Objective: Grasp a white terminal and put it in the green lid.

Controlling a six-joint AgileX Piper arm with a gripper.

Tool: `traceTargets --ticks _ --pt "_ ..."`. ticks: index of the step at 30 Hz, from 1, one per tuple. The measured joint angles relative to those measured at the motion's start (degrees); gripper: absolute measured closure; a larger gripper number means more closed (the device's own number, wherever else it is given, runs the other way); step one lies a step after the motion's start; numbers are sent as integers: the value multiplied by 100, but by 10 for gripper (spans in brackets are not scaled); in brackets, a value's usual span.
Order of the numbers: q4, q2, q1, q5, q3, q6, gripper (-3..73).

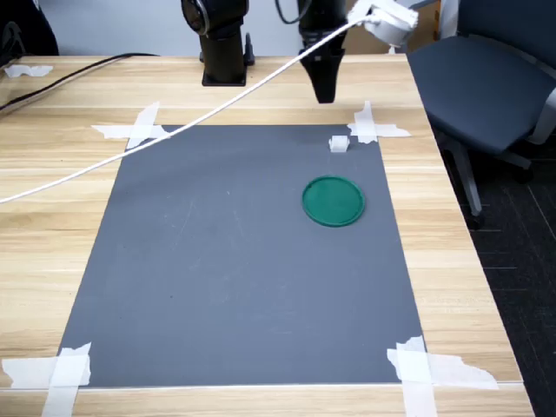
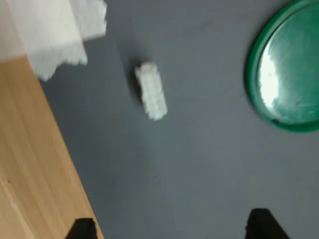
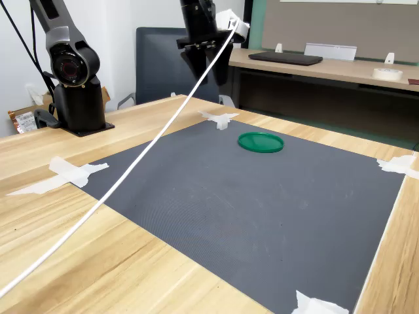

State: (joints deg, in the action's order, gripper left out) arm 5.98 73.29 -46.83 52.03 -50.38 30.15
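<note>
I see the gripper (image 1: 324,94) hanging above the far edge of the gray mat (image 1: 234,261), and it holds nothing. In the wrist view its two dark fingertips (image 2: 82,229) stand wide apart with bare mat between them. The white terminal (image 1: 339,143) lies on the mat near the far right corner in the first exterior view, just beside a piece of tape (image 1: 372,127). The green lid (image 1: 333,201) sits flat on the mat nearer the camera than the terminal, apart from it. A white cable (image 1: 174,135) runs across the wooden table (image 1: 52,226).
</note>
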Motion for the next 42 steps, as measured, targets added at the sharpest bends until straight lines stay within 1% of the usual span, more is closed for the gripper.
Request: traceTargets --ticks 3,7,10,14,17,25,31,42 --pt "12 167 -30 70 -196 -87 116" --pt "12 382 -30 70 -244 64 116" --pt "-35 585 -30 70 -244 306 116" --pt "-193 806 -30 64 -244 733 116" --pt "-226 949 -30 -12 -244 958 116" --pt "-226 1334 -32 -364 -246 1078 116" --pt "-233 1659 -32 -484 -256 1238 116" --pt "-276 1998 -32 -638 -295 1256 116"
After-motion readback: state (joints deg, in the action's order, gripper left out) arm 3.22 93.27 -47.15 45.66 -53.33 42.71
